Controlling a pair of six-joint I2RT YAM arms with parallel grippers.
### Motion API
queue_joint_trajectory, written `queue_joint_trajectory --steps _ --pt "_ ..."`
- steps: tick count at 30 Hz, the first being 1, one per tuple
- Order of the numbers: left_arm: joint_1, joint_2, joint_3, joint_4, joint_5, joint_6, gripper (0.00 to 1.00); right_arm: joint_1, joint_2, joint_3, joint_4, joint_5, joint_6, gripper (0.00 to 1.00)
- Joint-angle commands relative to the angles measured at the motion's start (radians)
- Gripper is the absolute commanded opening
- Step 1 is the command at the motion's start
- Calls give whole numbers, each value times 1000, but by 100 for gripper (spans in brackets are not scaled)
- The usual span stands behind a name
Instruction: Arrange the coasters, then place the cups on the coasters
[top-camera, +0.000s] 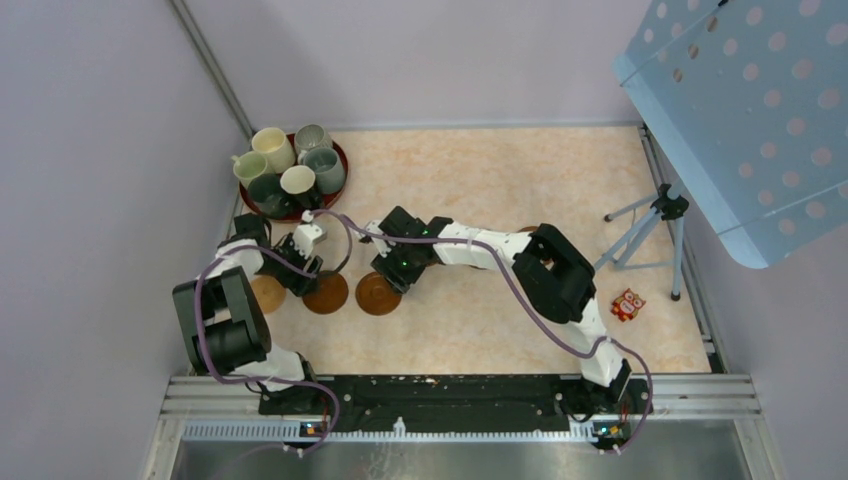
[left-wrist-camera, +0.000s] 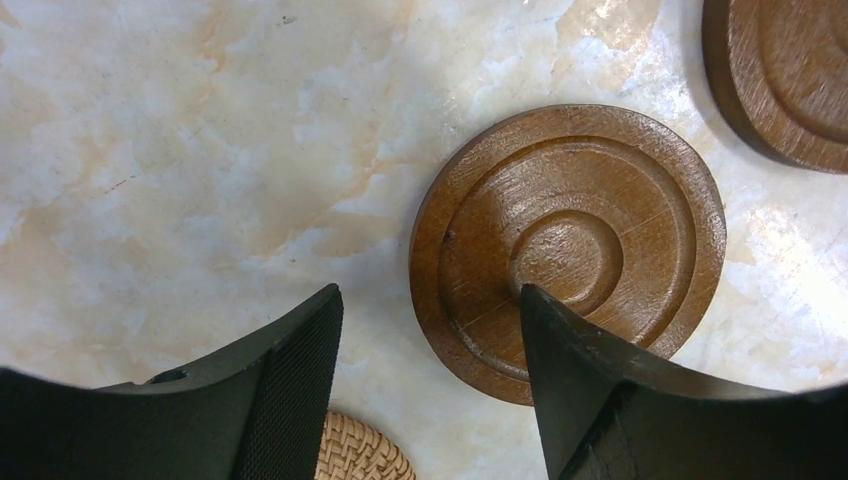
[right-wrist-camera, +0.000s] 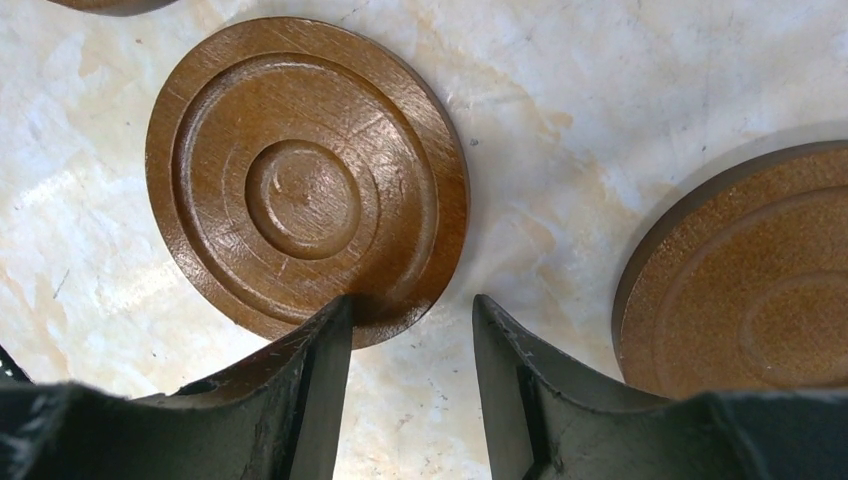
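Left tool (left-wrist-camera: 428, 293) was released, empty, over a coaster (left-wrist-camera: 570, 250); right tool (right-wrist-camera: 412, 300) likewise beside a second coaster (right-wrist-camera: 305, 180). Both discs lay flat on the surface (left-wrist-camera: 150, 150). Judged stiff, light, thin: pinch across rim.

Marble table (top-camera: 500, 180), red tray (top-camera: 344, 155), tripod (top-camera: 668, 207), blue perforated panel (top-camera: 750, 110), red packet (top-camera: 627, 304)

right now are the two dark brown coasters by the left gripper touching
Apart. Left wrist view shows a strip of bare table between the centre coaster and the top-right coaster.
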Motion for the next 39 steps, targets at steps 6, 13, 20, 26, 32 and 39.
queue_joint_trajectory --steps 6,13,20,26,32,39 --pt "0 -2 -24 -18 3 71 62 11 -59 -58 -68 -11 -29 47" --pt "0 -8 -30 -69 15 124 57 17 -61 -61 -66 -35 -32 47" --pt "0 -4 -32 -106 17 165 55 18 -52 -49 -67 -75 -30 47" --pt "0 3 -29 -126 34 180 55 20 -44 -44 -71 -97 -27 47" --pt "-11 13 -34 -123 54 164 55 21 -39 -42 -69 -110 -25 47" --pt "-16 18 -21 -124 63 139 59 19 -43 -35 -69 -120 -14 47"
